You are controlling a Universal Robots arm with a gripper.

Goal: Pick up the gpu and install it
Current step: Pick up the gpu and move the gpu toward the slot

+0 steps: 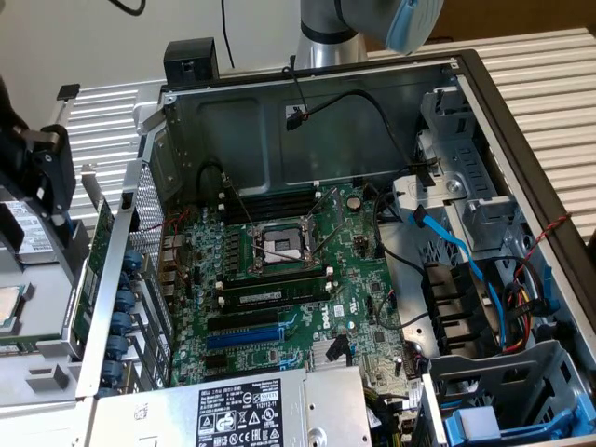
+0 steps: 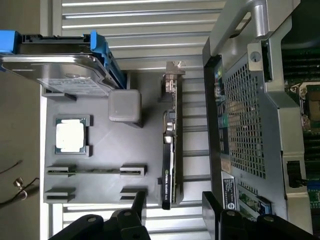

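The gpu (image 2: pixel 170 140) is standing on edge in the grey tray (image 2: pixel 100 165), just outside the computer case. In the exterior view that is placing it at about nine o'clock from the motherboard (image 1: pixel 279 279), with its long axis running roughly twelve to six. From my gripper (image 2: pixel 175 210) the card is stretching straight away, its near end lining up with the gap between my fingertips and its metal bracket (image 2: pixel 173 75) pointing to the far end. I am keeping nothing pinched: my fingers are spread wide, straddling the card's line. The perforated case wall (image 2: pixel 245 115) is flanking it on one side, and the loose processor (image 2: pixel 70 136) is lying well apart on the other.
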